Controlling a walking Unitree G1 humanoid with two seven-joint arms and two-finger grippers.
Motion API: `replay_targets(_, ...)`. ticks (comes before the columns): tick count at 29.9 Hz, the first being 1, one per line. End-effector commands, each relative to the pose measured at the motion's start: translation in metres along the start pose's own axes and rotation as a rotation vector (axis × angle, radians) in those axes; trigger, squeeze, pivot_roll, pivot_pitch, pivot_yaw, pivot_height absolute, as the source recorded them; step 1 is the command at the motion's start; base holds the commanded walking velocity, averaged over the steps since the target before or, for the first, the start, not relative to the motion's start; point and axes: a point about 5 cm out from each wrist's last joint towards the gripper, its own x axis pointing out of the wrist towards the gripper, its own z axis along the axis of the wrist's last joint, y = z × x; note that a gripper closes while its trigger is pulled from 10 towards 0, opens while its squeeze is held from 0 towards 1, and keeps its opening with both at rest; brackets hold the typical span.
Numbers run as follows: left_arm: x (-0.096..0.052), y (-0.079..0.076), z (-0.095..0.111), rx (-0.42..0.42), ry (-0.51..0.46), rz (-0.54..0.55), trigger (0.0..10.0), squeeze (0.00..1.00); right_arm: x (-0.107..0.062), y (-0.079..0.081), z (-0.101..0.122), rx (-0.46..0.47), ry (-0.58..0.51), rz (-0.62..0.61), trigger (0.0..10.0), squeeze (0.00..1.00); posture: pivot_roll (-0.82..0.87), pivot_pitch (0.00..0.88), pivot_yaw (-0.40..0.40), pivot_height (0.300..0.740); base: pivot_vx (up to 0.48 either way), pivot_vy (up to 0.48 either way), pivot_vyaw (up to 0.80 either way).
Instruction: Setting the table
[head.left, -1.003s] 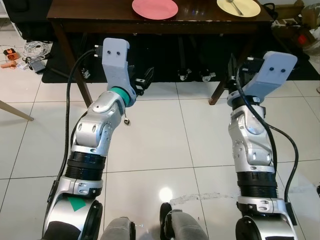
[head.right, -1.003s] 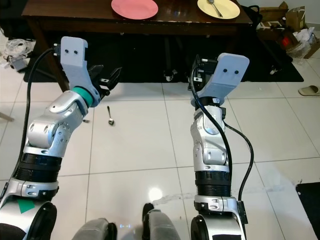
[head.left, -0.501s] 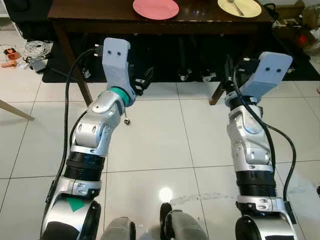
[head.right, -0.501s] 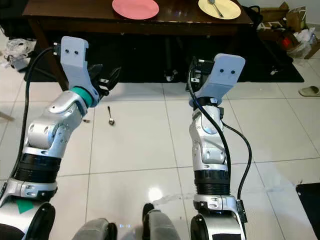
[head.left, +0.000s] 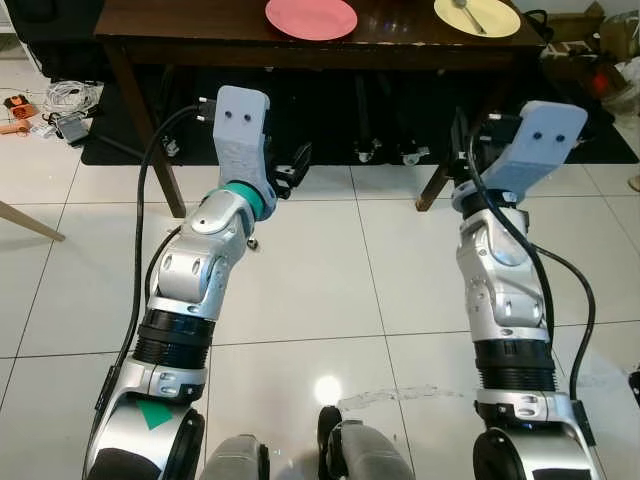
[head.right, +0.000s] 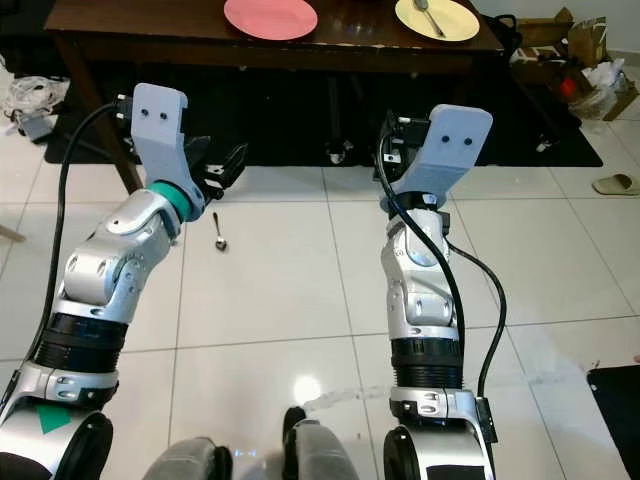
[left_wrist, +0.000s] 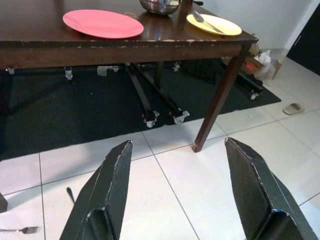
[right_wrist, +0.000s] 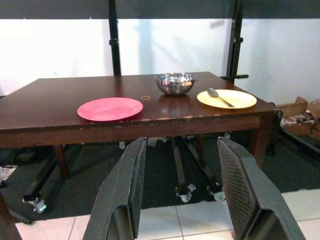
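Spoon (head.right: 220, 231) is seen on the floor tiles just below the wide-spread left claw (head.right: 215, 165), handle toward the desk (head.right: 150, 35); the right claw (right_wrist: 184, 192), likewise spread, is farther.

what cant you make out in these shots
- Spoon on the floor: in the left eye view the left arm hides most of it.
- Fork: cut off by the left wrist view's edge.
- Metal bowl: its inside is hidden by its rim in the right wrist view.
- Right gripper: in the eye views its dark fingers are hard to make out against the dark mat.
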Motion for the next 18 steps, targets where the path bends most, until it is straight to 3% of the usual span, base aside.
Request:
replay_targets(1, -0.001, -0.003, 0.003, 0.009, -0.029, -0.002, 10.0, 0.00, 0.000, -0.006, -0.002, -0.002, 0.016, -0.014, 10.0, 0.00, 0.16, 0.084, -0.034, 0.740, 0.000, 0.000, 0.00)
replay_targets(2, -0.002, -0.004, 0.003, -0.042, -0.040, -0.017, 10.0, 0.00, -0.001, -0.007, -0.002, -0.002, 0.013, -0.021, 10.0, 0.00, 0.15, 0.085, -0.026, 0.740, 0.000, 0.000, 0.00)
replay_targets(3, -0.002, -0.004, 0.003, -0.042, -0.040, -0.017, 10.0, 0.00, -0.001, -0.007, -0.002, -0.002, 0.013, -0.021, 10.0, 0.00, 0.15, 0.085, -0.026, 0.740, 0.000, 0.000, 0.00)
replay_targets(4, -0.005, -0.004, -0.003, -0.147, -0.017, -0.047, 10.0, 0.00, -0.006, -0.010, -0.003, -0.008, 0.016, -0.038, 10.0, 0.00, 0.14, 0.077, -0.012, 0.740, 0.000, 0.000, 0.00)
replay_targets(9, -0.006, -0.001, -0.011, -0.149, 0.012, -0.032, 10.0, 0.00, -0.013, -0.015, -0.007, -0.016, 0.031, -0.060, 10.0, 0.00, 0.11, 0.077, -0.004, 0.740, 0.000, 0.000, 0.00)
replay_targets(10, -0.006, 0.001, -0.011, -0.165, 0.012, -0.007, 10.0, 0.00, -0.015, -0.017, -0.009, -0.022, 0.043, -0.062, 10.0, 0.00, 0.11, 0.079, -0.005, 0.740, 0.000, 0.000, 0.00)
replay_targets(11, -0.006, 0.002, -0.013, -0.247, 0.020, -0.002, 10.0, 0.00, -0.018, -0.020, -0.011, -0.027, 0.056, -0.062, 10.0, 0.00, 0.11, 0.081, -0.007, 0.740, 0.000, 0.000, 0.00)
replay_targets(12, -0.006, 0.002, -0.013, -0.247, 0.020, -0.002, 10.0, 0.00, -0.018, -0.020, -0.011, -0.027, 0.056, -0.062, 10.0, 0.00, 0.11, 0.081, -0.007, 0.740, 0.000, 0.000, 0.00)
replay_targets(14, -0.009, 0.003, -0.017, -0.323, 0.043, 0.010, 10.0, 0.00, -0.021, -0.023, -0.017, -0.003, 0.088, -0.071, 10.0, 0.00, 0.13, 0.084, -0.003, 0.740, 0.000, 0.000, 0.00)
replay_targets(18, -0.012, 0.003, -0.016, -0.324, 0.040, 0.014, 10.0, 0.00, -0.023, -0.025, -0.022, 0.023, 0.115, -0.077, 10.0, 0.00, 0.14, 0.094, 0.001, 0.740, 0.000, 0.000, 0.00)
